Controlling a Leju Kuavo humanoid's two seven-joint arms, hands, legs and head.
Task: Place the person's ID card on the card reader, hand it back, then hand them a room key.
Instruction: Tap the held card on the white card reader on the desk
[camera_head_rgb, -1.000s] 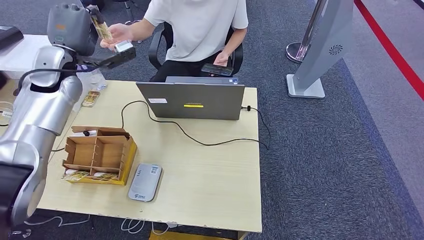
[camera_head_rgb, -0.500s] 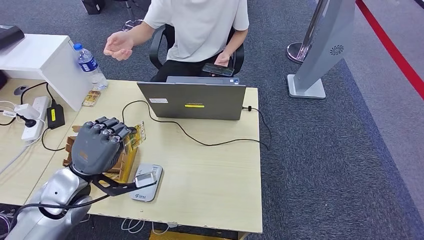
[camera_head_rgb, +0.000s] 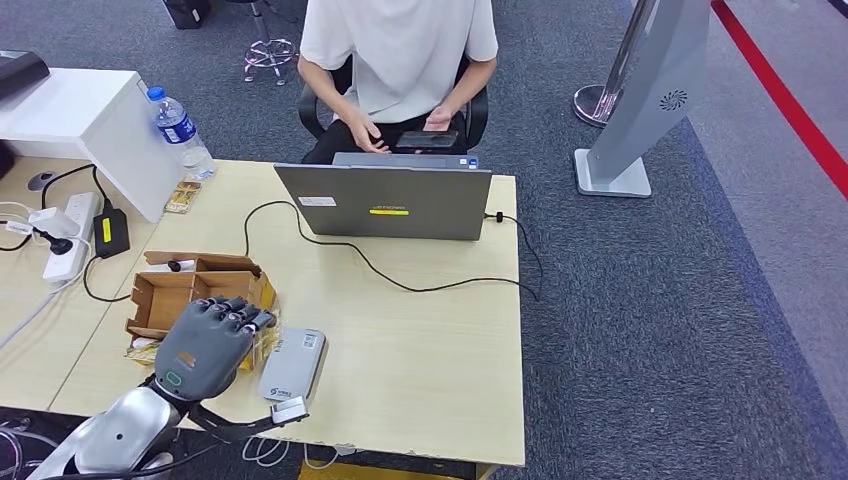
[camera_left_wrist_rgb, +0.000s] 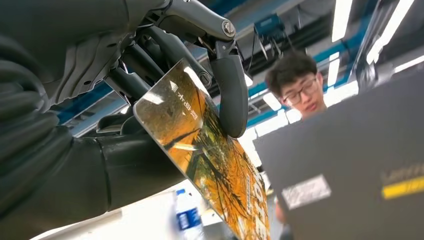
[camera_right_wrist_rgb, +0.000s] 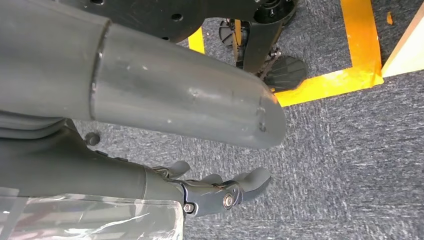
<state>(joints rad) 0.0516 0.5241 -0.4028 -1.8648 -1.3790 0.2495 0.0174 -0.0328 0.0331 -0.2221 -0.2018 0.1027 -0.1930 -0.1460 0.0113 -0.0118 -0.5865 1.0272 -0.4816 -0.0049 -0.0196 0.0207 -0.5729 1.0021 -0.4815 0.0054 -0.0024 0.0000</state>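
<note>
Left wrist view: a card (camera_left_wrist_rgb: 210, 160) is gripped by the left hand (camera_head_rgb: 205, 338), while from the head view the card reader (camera_head_rgb: 290, 364) is seen beside it; the right hand (camera_right_wrist_rgb: 220, 192) is seen open.

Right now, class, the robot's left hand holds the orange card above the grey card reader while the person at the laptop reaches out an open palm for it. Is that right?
One detail is wrong. The left hand does hold the orange card by the card reader, but the person is not reaching out: in the head view both of their hands are down at a phone behind the laptop.
</note>
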